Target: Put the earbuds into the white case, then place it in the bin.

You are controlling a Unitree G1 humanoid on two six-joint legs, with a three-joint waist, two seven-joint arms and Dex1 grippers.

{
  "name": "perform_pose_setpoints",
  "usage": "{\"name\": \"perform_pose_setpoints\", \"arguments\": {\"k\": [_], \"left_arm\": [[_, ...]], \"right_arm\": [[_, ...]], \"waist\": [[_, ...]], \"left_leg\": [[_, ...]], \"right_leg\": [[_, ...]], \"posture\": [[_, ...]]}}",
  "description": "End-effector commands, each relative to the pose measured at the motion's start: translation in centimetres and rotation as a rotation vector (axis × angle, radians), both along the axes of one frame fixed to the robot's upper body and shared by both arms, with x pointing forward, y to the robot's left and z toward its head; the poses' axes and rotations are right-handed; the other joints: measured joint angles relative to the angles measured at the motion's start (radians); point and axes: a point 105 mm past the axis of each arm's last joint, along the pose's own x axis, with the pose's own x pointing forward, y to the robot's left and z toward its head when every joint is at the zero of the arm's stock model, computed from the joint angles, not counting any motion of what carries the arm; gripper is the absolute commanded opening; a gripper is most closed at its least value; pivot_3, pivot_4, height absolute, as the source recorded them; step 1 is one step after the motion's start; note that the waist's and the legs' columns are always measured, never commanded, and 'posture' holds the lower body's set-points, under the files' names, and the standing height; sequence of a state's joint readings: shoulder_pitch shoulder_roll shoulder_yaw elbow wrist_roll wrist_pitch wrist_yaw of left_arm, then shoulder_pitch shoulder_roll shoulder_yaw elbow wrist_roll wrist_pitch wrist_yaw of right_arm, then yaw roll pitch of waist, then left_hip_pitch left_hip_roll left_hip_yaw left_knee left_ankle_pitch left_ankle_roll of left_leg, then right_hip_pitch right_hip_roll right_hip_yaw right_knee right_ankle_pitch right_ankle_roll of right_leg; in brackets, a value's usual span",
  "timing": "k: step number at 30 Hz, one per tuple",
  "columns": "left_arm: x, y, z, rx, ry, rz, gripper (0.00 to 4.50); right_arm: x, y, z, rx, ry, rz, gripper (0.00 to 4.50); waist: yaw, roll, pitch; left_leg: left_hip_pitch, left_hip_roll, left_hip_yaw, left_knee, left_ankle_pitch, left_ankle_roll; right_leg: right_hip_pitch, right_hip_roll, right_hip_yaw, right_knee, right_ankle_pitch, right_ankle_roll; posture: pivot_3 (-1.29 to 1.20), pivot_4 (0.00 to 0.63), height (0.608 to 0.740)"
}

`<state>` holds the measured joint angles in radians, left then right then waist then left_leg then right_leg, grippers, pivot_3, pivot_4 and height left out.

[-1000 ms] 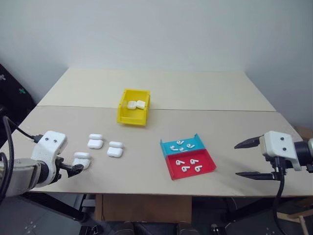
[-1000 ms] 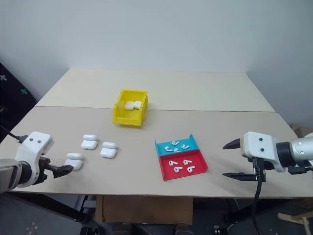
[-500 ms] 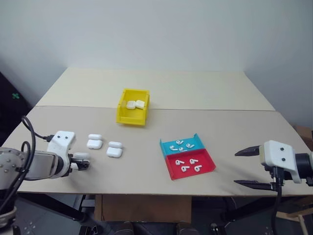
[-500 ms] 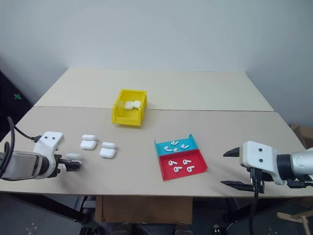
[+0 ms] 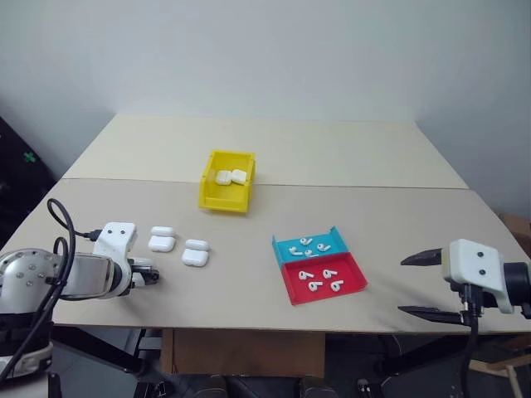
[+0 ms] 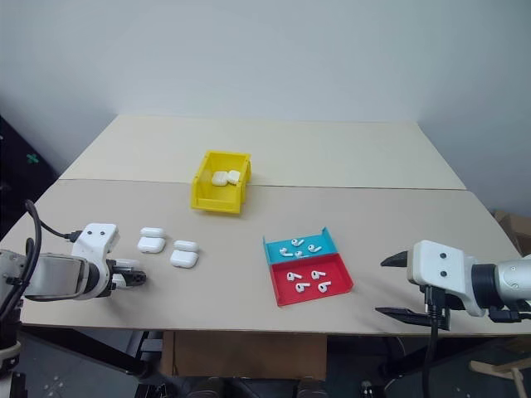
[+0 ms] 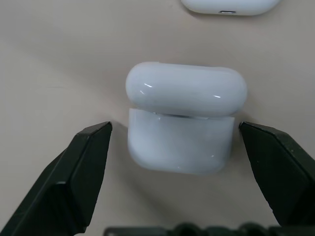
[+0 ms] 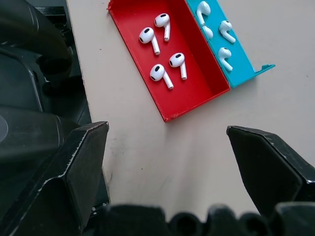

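Meanwhile, the left gripper (image 7: 174,130) straddles a white case (image 7: 183,123) with jaws wide, apparently not touching; the right gripper (image 5: 421,284) hangs wide open near the red tray (image 5: 353,283).

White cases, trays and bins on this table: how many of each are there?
White cases: 5 (3 on the table, 2 in the yellow bin)
Trays: 2 (blue tray, red tray)
Bins: 1
Total: 8
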<state>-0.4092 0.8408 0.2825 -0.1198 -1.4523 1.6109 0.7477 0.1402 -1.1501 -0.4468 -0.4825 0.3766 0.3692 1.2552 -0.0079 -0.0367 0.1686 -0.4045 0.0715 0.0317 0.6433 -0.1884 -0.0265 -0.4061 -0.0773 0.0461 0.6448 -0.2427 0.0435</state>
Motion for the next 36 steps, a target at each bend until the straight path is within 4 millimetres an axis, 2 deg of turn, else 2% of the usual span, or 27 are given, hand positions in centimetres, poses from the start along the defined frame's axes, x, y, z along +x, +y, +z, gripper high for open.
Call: {"name": "perform_pose_setpoints", "arguments": {"k": [1, 5, 11, 17, 19, 21, 23, 25, 27, 32, 36], "left_arm": [[0.0, 0.2, 0.3, 0.017, -0.005, 0.005, 4.5], [-0.4, -0.1, 0.1, 0.019, 0.009, -0.019, 4.5], [-0.7, 0.0, 0.1, 0.011, 0.016, -0.014, 2.78], [-0.7, 0.8, 1.1, 0.052, -0.027, 0.025, 2.78], [-0.4, 0.8, 2.4, 0.076, -0.082, 0.023, 2.78], [-0.3, 0.2, 5.9, 0.11, -0.186, -0.074, 2.78], [-0.7, -0.8, 9.1, 0.117, -0.27, -0.189, 2.78], [-0.9, -2.7, 12.6, 0.014, -0.426, -0.322, 2.78], [-1.1, -4.3, 14.2, -0.038, -0.525, -0.44, 2.78], [-1.2, -9.4, 13.8, -0.094, -0.78, -0.758, 2.78], [-1.5, -13.1, 10.9, -0.266, -0.96, -0.992, 2.78]], "right_arm": [[0.1, 0.0, 0.8, 0.0, -0.045, -0.005, 4.46], [0.1, 0.1, 0.8, 0.001, -0.047, -0.003, 4.46], [0.0, 0.0, 0.5, -0.013, -0.038, -0.003, 4.5], [0.0, 0.0, 0.4, -0.007, -0.042, -0.004, 4.5], [0.1, 0.1, 0.5, -0.005, -0.049, -0.003, 4.5], [0.2, 0.0, 1.0, -0.006, -0.065, 0.003, 4.5], [0.4, -0.1, 1.5, -0.009, -0.084, 0.007, 4.5], [0.8, -0.1, 2.2, -0.012, -0.113, 0.015, 4.5], [1.2, 0.0, 2.9, -0.014, -0.124, 0.022, 4.5], [2.2, 0.5, 3.7, -0.036, -0.106, 0.025, 4.5], [1.8, 1.8, 3.8, -0.158, -0.058, 0.16, 4.5]], "waist": [[0.0, 0.0, 0.0], [0.0, 0.0, 0.0], [-0.003, 0.0, 0.0], [-0.002, 0.0, 0.0], [-0.001, 0.0, 0.0], [-0.001, -0.004, 0.002], [0.0, -0.008, 0.004], [0.0, -0.007, 0.005], [0.001, -0.005, 0.004], [0.004, -0.001, 0.003], [0.007, 0.0, 0.002]], "left_leg": [[0.0, 0.0, 0.0, 0.0, 0.0, 0.0], [0.0, 0.0, 0.0, 0.0, 0.0, 0.0], [0.0, 0.0, 0.0, -0.001, 0.0, 0.0], [0.0, 0.0, 0.0, -0.001, 0.0, -0.001], [-0.001, 0.0, 0.0, -0.001, 0.0, -0.001], [-0.001, 0.0, 0.0, -0.001, 0.0, -0.001], [-0.003, 0.0, -0.001, -0.002, 0.0, -0.001], [-0.004, 0.0, -0.001, -0.002, 0.0, -0.003], [-0.004, -0.001, 0.0, -0.002, -0.001, -0.004], [-0.002, -0.001, 0.001, -0.006, -0.002, -0.005], [-0.004, -0.001, 0.001, -0.008, -0.002, -0.005]], "right_leg": [[0.0, 0.0, 0.0, 0.0, 0.0, 0.0], [0.0, 0.0, 0.0, 0.0, 0.0, 0.0], [0.0, 0.0, 0.0, -0.001, 0.0, 0.0], [0.0, 0.0, 0.0, -0.002, 0.0, -0.001], [0.0, 0.0, 0.0, -0.003, -0.003, -0.005], [0.0, 0.0, 0.0, -0.003, -0.003, -0.005], [-0.002, 0.0, -0.001, -0.003, -0.003, -0.006], [-0.002, 0.0, -0.001, -0.005, -0.003, -0.006], [-0.002, -0.001, -0.001, -0.006, -0.003, -0.006], [0.0, -0.001, -0.001, -0.009, -0.003, -0.007], [0.0, -0.001, -0.001, -0.016, -0.001, -0.006]], "posture": [[0.0, 0.15, 0.74], [0.0, 0.15, 0.74], [0.0, 0.15, 0.74], [0.0, 0.15, 0.74], [0.0, 0.15, 0.74], [0.0, 0.15, 0.74], [0.0, 0.15, 0.74], [0.0, 0.15, 0.74], [0.0, 0.15, 0.74], [0.0, 0.15, 0.74], [0.0, 0.15, 0.74]]}}
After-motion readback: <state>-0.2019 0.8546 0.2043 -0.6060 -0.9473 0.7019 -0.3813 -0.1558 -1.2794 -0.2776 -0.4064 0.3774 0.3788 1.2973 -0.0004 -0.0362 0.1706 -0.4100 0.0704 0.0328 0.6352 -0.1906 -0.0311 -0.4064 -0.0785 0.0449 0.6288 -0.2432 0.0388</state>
